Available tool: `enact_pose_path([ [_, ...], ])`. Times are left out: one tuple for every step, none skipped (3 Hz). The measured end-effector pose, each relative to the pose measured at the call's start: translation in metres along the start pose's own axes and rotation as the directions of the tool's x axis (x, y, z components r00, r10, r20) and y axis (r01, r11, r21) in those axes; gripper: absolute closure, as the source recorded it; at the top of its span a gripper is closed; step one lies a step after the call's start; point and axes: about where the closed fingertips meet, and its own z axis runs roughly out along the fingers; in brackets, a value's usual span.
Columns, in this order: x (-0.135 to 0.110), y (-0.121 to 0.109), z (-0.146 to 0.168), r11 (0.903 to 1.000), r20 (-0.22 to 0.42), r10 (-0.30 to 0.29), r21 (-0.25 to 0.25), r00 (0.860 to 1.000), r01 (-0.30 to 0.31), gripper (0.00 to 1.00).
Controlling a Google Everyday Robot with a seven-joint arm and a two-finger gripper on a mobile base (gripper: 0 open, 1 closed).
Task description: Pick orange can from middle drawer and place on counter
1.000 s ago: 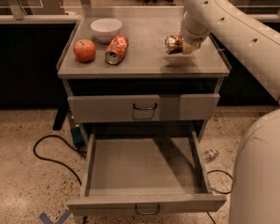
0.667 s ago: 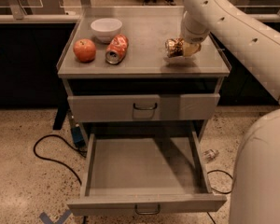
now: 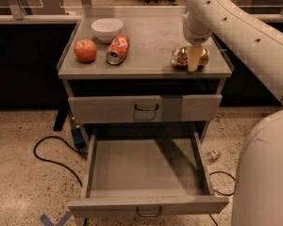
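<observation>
Since 1.0 s ago: gripper (image 3: 191,59) has opened, and orange can (image 3: 179,57) has shifted a little right and toward the front edge of the surface (image 3: 151,36), and sits lower. The can now looks down at surface level, near the right front corner. Its bottom edge is partly hidden, so contact is judged, not confirmed.

Gripper state: open at the orange can, with one pale finger (image 3: 193,55) crossing the can's front and the can showing on both sides of it. The other finger is hidden behind the can. The arm (image 3: 236,27) comes in from the upper right.

Meaning for the task: the pick from the middle drawer (image 3: 141,164) is done, and the drawer stands pulled out with a bare floor. Placement is at its last step. What seems left is to lift clear. The can is dented and lies on its side, so it may roll.

Count, left to right:
- apple (image 3: 85,51): 1, left front of the surface
- white bowl (image 3: 107,29): 1, behind the apple
- cans: 2, namely the red soda can (image 3: 118,49) lying beside the apple and the orange can at right
- drawers in view: 2, with the upper drawer (image 3: 145,108) closed and the middle drawer open
- gripper: 1
- black cables (image 3: 52,149) on the floor: 2, one left and one right of the cabinet
</observation>
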Motion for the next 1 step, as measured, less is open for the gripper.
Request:
enact_pose_path([
  [0.0000,0.0000,0.0000,1.0000,0.000,0.000,0.000,1.000,0.000,0.00],
])
